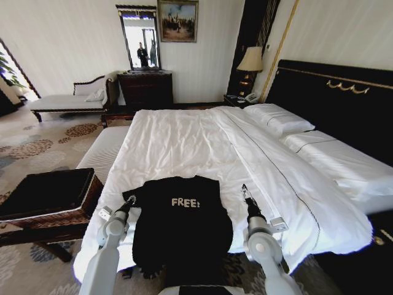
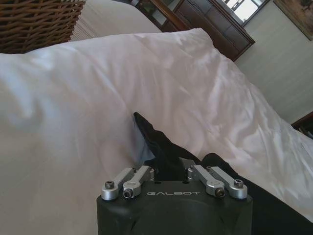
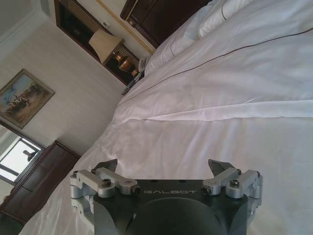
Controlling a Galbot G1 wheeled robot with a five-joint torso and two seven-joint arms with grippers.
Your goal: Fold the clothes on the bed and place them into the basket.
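Black soft top with white "FREE!" lettering (image 1: 182, 224) lower centre, draped over white-sheeted bed (image 1: 184, 141) edge. Left gripper (image 1: 131, 200) is closing on its sleeve; right gripper (image 1: 244, 191) spread, empty, just beside. Brown wicker basket (image 1: 52, 203) lower left. Risk: one-sided pull drags top off the edge.

A dark dresser (image 1: 145, 88) under a mirror (image 1: 140, 38) is seen; a lamp (image 1: 250, 61) is seen beside the bed.

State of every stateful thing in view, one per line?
clothes: unfolded, flat at the bed's foot, hem hanging over the edge
basket: nothing in it, left of the bed
left gripper: at the top's left sleeve
right gripper: open, over bare sheet
lamp: off
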